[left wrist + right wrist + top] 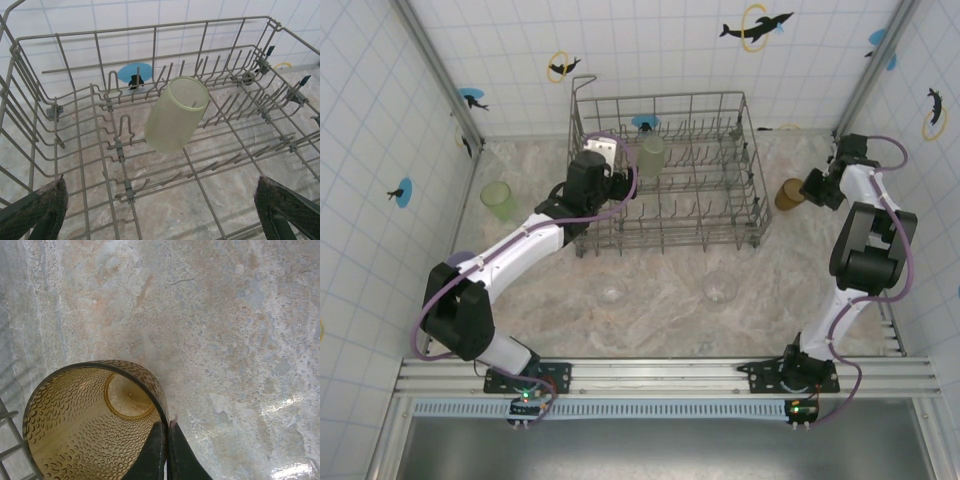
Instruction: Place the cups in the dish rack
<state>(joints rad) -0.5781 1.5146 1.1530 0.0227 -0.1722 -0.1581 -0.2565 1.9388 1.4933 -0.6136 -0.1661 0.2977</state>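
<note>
The grey wire dish rack point(720, 228) stands at the back middle of the table. A pale green cup point(651, 153) point(177, 114) rests tilted on the tines inside it. My left gripper point(618, 181) point(160, 210) hovers open over the rack's left part, apart from that cup. An amber-brown cup point(789, 194) point(92, 417) is just right of the rack. My right gripper point(813, 188) point(167, 435) is shut on its rim, one finger inside and one outside. A second pale green cup point(499, 200) stands left of the rack. Two clear cups point(611, 293) point(719, 287) sit in front.
Tiled walls with blue stickers close in the back and both sides. A metal rail point(660, 372) runs along the near edge by the arm bases. The rack's tall gridded side point(30, 125) rises close to my left gripper.
</note>
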